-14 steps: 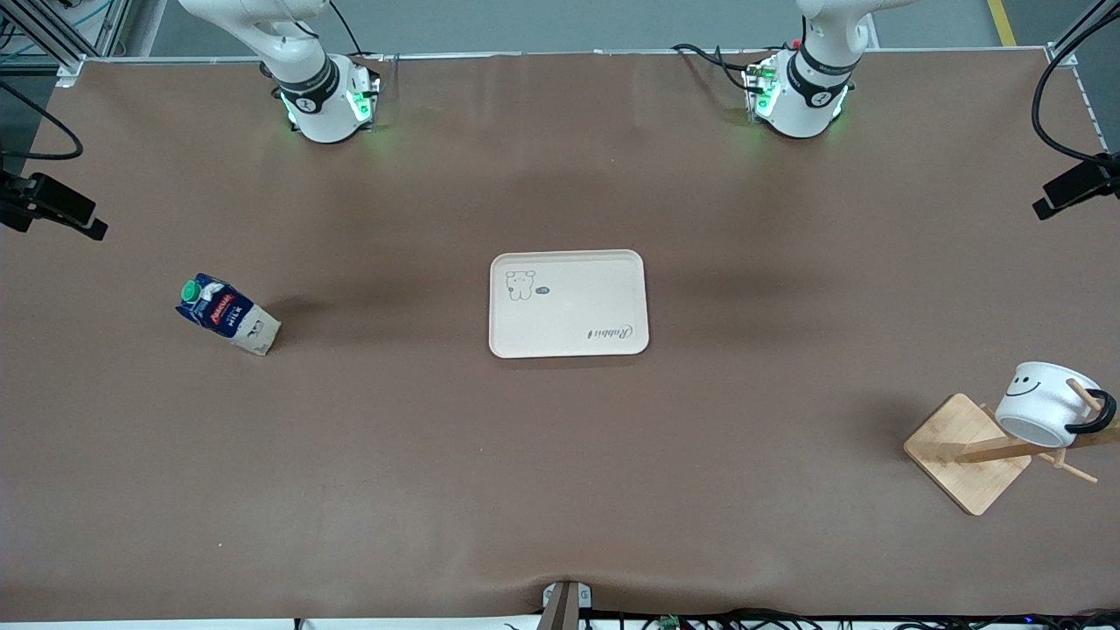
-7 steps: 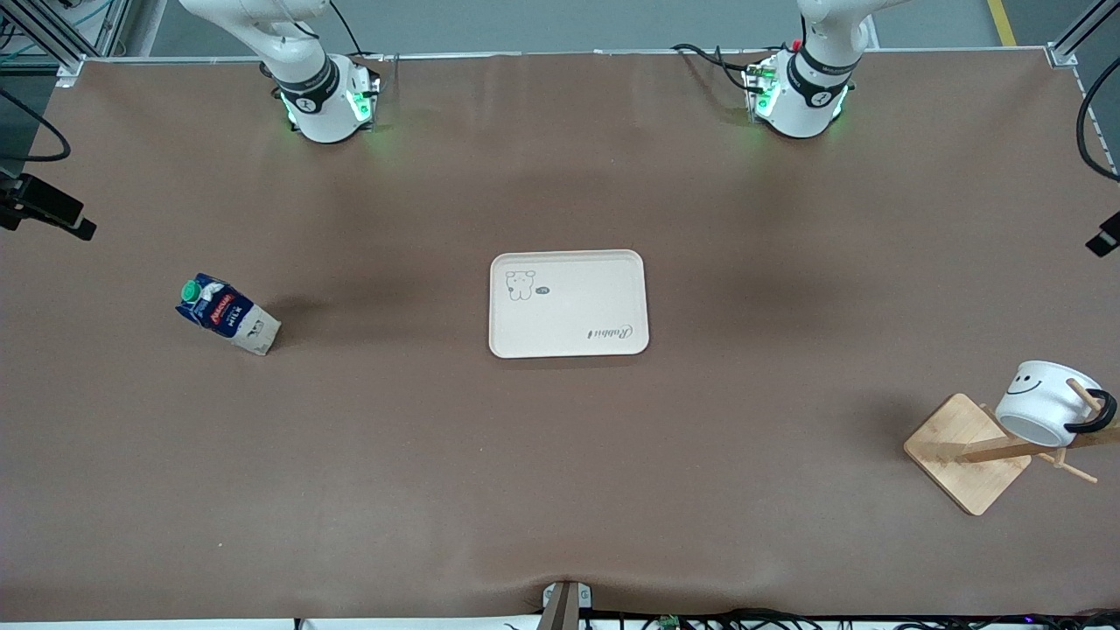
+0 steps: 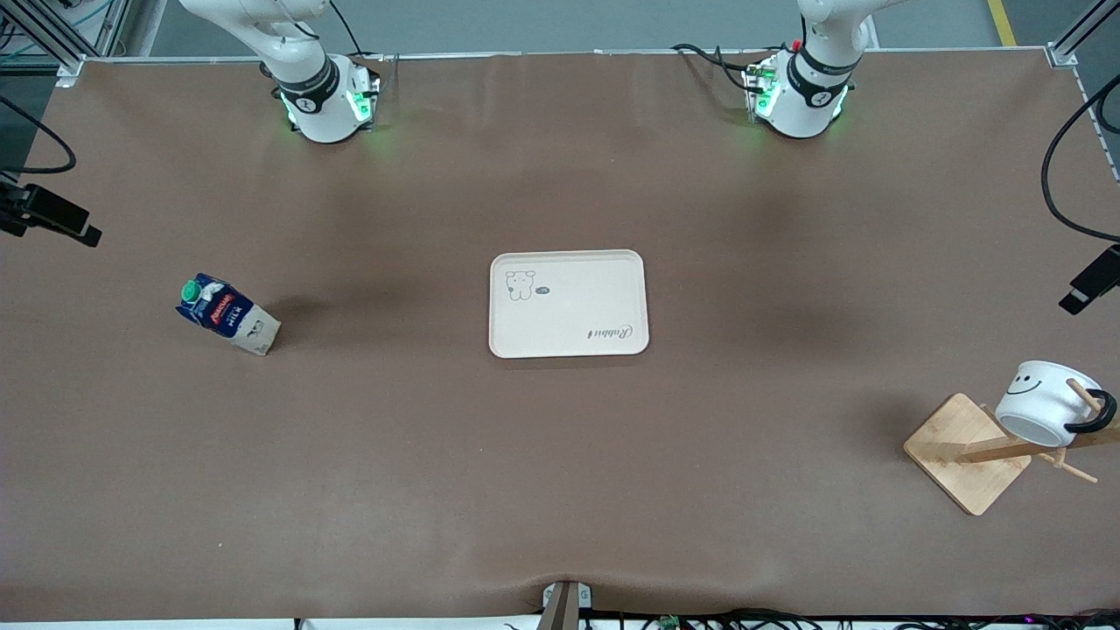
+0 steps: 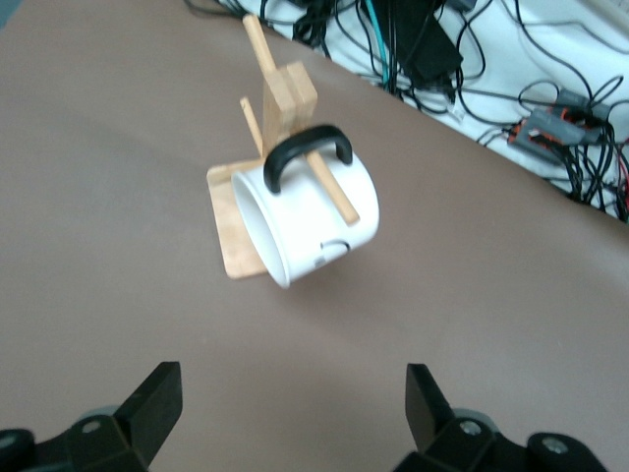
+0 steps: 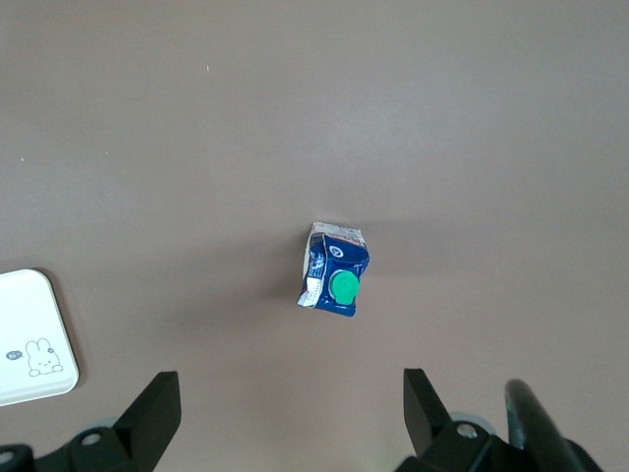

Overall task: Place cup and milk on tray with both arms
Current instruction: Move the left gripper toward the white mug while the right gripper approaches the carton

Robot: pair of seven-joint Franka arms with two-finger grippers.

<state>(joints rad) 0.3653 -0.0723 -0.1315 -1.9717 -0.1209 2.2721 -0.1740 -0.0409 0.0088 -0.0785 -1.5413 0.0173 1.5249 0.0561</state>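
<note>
The cup (image 3: 1041, 402) hangs tilted by its black handle on a peg of a bamboo rack (image 3: 967, 451) at the left arm's end of the table; it also shows in the left wrist view (image 4: 314, 221). My left gripper (image 4: 292, 393) is open and empty, up in the air short of the cup. The milk (image 3: 226, 313) stands on the table toward the right arm's end. My right gripper (image 5: 292, 393) is open and empty, high over the table beside the milk (image 5: 334, 270). The tray (image 3: 569, 303) lies bare in the middle of the table.
A black part of the left hand (image 3: 1092, 280) shows at the edge of the front view above the rack, and a part of the right hand (image 3: 52, 217) at the other edge. Cables (image 4: 442, 49) lie off the table edge past the rack. A tray corner (image 5: 34, 339) shows.
The black part of the left hand has moved down the front view toward the cup rack. The right hand has barely shifted. The cup, milk and tray have not moved.
</note>
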